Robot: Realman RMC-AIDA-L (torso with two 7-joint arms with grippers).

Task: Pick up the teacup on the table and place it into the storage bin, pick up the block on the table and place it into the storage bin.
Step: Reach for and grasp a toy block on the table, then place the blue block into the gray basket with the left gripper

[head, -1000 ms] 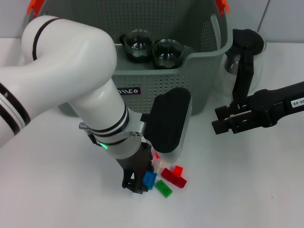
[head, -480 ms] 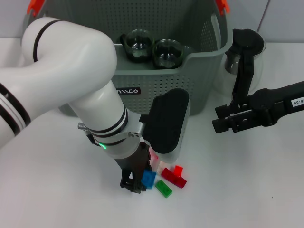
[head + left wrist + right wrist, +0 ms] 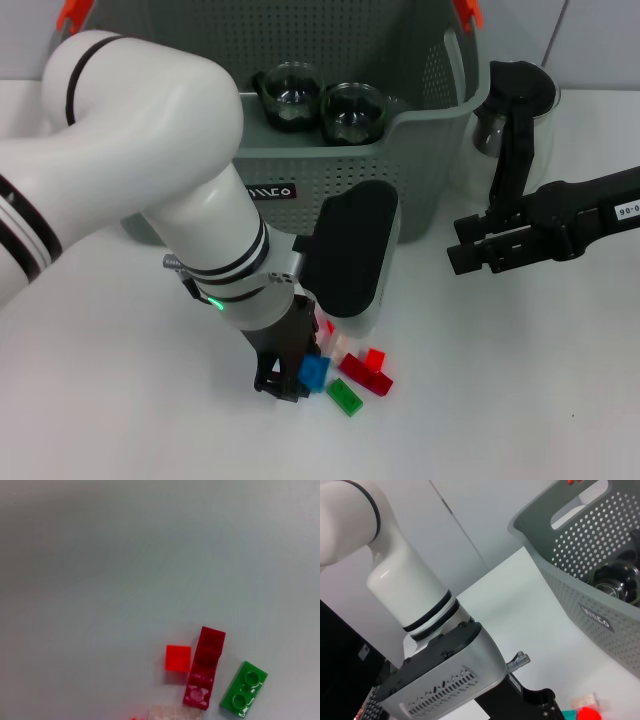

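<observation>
My left gripper (image 3: 288, 378) reaches down to the table in front of the storage bin (image 3: 340, 185) and is shut on a blue block (image 3: 314, 373). Beside it lie a red block (image 3: 366, 368), a green block (image 3: 346, 398) and a pale block (image 3: 341, 346). The left wrist view shows the red block (image 3: 205, 667), a small red square (image 3: 178, 658) and the green block (image 3: 244, 689). Two glass teacups (image 3: 290, 95) (image 3: 352, 110) sit inside the bin. My right gripper (image 3: 468, 254) hovers to the right of the bin, holding nothing.
A glass pitcher (image 3: 520, 100) stands on the table behind my right arm, close to the bin's right wall. My left wrist's black and white housing (image 3: 352, 260) hangs just in front of the bin. White table lies in front and to the left.
My left gripper has shifted slightly with the blue block in it. The right gripper has stayed in place.
</observation>
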